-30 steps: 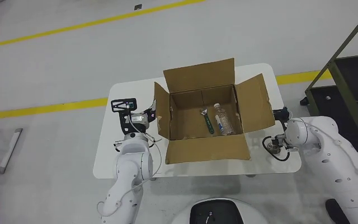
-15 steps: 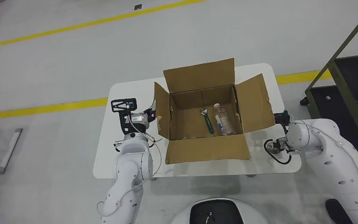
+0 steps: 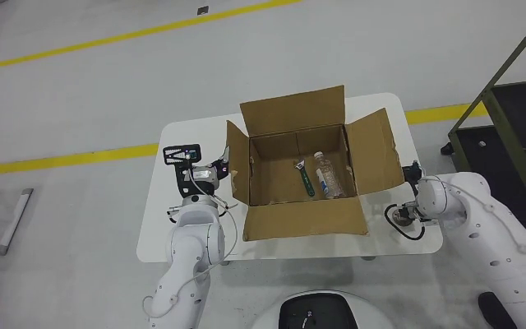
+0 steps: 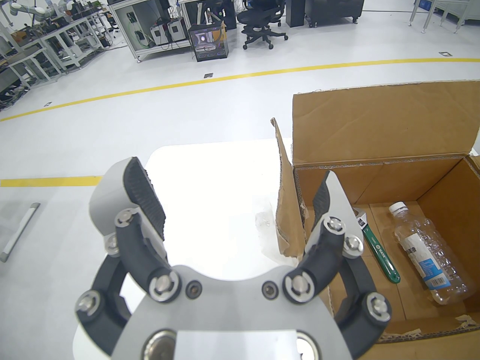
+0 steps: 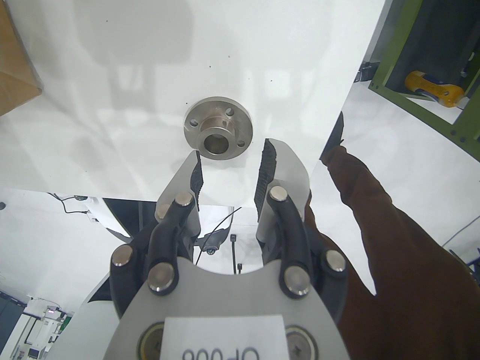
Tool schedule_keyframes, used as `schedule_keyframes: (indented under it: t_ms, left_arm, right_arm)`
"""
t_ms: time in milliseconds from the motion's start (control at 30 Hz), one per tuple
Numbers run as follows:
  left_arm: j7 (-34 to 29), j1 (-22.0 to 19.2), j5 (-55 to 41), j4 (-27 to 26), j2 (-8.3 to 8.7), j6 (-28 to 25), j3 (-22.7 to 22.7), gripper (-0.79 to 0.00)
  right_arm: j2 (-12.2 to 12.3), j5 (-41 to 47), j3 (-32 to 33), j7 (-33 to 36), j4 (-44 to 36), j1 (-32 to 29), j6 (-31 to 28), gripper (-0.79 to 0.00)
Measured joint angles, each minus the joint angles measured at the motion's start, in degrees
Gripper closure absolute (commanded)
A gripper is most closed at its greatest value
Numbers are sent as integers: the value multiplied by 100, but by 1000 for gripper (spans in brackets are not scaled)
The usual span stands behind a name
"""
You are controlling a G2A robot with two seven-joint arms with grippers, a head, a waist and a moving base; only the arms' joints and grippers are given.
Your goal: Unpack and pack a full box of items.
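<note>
An open cardboard box (image 3: 304, 218) stands mid-table, flaps spread. Inside lie a green-handled wrench (image 3: 305, 177) (image 4: 378, 251) and a clear plastic bottle (image 3: 328, 177) (image 4: 425, 258). A round metal flange (image 5: 217, 132) (image 3: 401, 215) rests on the white table (image 3: 164, 222) near its front right corner. My right gripper (image 5: 232, 159) (image 3: 406, 223) hovers open just behind the flange, which lies ahead of the fingertips and outside them. Beside the box's left flap (image 4: 287, 192), my left gripper (image 4: 230, 174) (image 3: 203, 158) stands open and empty above the table.
A green metal rack (image 3: 493, 115) stands off the table's right side, with a yellow object (image 5: 435, 89) on its shelf. Bare tabletop lies left of the box. The table's right edge (image 5: 360, 72) runs close to the flange.
The right arm shifted slightly to the right and back again beside the flange. The left arm and the box contents have not moved.
</note>
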Motion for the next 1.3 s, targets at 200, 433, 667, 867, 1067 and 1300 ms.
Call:
schedule_keyframes:
  t_ms: [200, 433, 667, 867, 1067, 1300]
  left_arm:
    - [0, 0, 0, 0, 0, 0, 0, -785]
    - [0, 0, 0, 0, 0, 0, 0, -785]
    - [0, 0, 0, 0, 0, 0, 0, -785]
    - [0, 0, 0, 0, 0, 0, 0, -785]
    - [0, 0, 0, 0, 0, 0, 0, -785]
    - [0, 0, 0, 0, 0, 0, 0, -785]
  right_arm:
    - [-21, 48, -96, 0, 68, 59, 0, -351]
    - [-29, 47, -149, 0, 174, 136, 0, -342]
    - [-40, 58, -208, 0, 271, 192, 0, -336]
    - [-49, 75, -253, 0, 354, 250, 0, -329]
    - [-60, 100, -297, 0, 423, 280, 0, -277]
    - [-77, 79, -302, 0, 484, 322, 0, -40]
